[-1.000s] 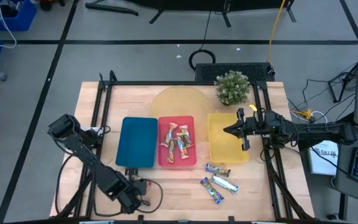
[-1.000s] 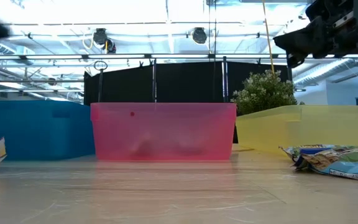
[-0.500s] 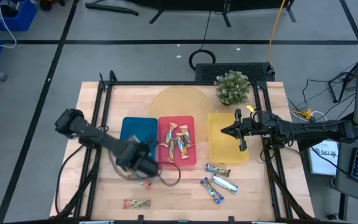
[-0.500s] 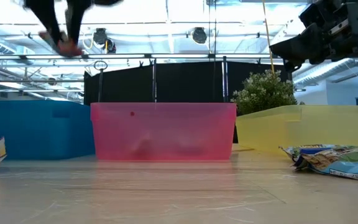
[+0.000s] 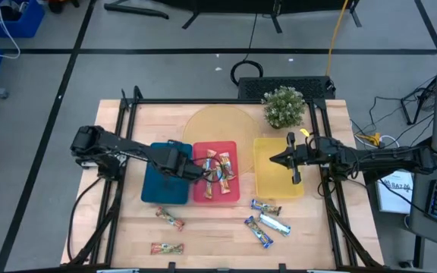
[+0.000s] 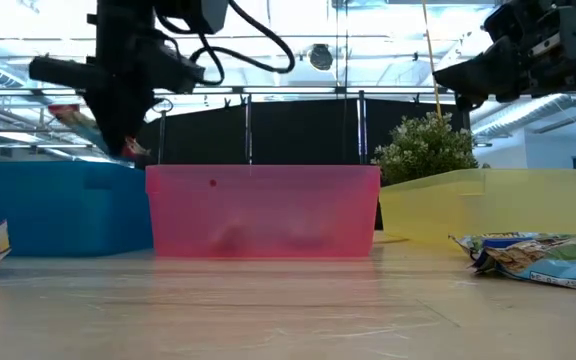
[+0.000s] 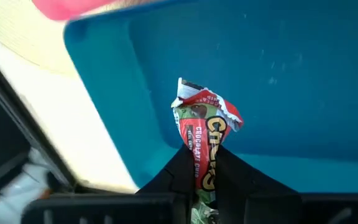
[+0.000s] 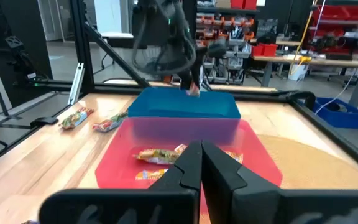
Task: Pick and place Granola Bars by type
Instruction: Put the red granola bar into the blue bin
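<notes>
A shiny red-green wrapped granola bar is pinched end-on between the clenched fingers of the left gripper, most of its length sticking out past the fingertips. Directly beyond the fingertips lies the bare floor of the flat blue plastic tray, so the bar is held in the air over that tray, not yet set down.

The step in hand is judged to be the drop of this bar into the blue tray. To do it well, the bar should be carried past the tray wall and well inside the rim, lowered near the floor, then let go — a high release risks a bounce out. The red plastic tray next door already holds orange-gold wrapped bars, so drift that way is to be avoided.

The right gripper waits over the yellow plastic tray, fingers closed on nothing. Two more red-green bars and the blue-silver wrapped bars lie on the wooden table, still unsorted.
</notes>
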Available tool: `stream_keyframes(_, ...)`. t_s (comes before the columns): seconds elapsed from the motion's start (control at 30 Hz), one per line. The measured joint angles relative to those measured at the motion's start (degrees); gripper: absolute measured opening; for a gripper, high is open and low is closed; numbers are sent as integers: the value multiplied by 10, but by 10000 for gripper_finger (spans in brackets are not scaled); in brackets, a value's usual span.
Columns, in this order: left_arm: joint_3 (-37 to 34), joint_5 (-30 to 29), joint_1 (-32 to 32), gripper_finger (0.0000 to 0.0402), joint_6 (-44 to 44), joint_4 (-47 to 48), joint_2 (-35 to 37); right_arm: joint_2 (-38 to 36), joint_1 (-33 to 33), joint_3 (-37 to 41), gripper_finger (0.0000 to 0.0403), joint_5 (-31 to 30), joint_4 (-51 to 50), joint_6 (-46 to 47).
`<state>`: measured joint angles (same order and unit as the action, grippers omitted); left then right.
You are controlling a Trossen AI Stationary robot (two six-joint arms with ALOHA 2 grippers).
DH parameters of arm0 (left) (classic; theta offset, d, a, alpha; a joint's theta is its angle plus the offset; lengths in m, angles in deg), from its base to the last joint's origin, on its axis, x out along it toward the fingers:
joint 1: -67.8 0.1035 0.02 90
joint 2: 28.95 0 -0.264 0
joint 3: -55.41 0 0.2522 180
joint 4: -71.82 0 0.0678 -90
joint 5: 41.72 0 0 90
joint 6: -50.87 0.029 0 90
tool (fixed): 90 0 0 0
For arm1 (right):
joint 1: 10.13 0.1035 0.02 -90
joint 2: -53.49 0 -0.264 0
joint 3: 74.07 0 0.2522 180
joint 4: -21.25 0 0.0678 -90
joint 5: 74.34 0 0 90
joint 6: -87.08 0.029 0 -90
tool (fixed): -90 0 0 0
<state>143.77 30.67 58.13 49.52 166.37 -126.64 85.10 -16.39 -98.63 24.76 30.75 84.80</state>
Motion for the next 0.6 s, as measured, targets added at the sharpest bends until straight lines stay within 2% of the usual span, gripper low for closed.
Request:
stream_keyframes(0.1, -9, 2, -2, 49, -88, -14, 1, 0, 0, 0, 0, 1, 5, -8)
stream_keyframes(0.2, -14, -5, -1, 49, -219, -26, 8, 0, 0, 0, 0, 1, 0, -3)
stream_keyframes(0.33, -28, -85, -5, 50, -425, -86, 23, 1, 0, 0, 0, 1, 11, -2)
stream_keyframes(0.47, -39, -145, -10, 50, -651, -70, 31, 1, 0, 0, 0, 12, 41, 0)
stream_keyframes(0.53, -47, -167, -19, 50, -732, -71, 37, -1, 0, 0, 0, 30, 55, 1)
stream_keyframes(0.6, -64, -161, -36, 51, -776, -70, 43, -1, 0, 0, 0, 62, 74, 13)
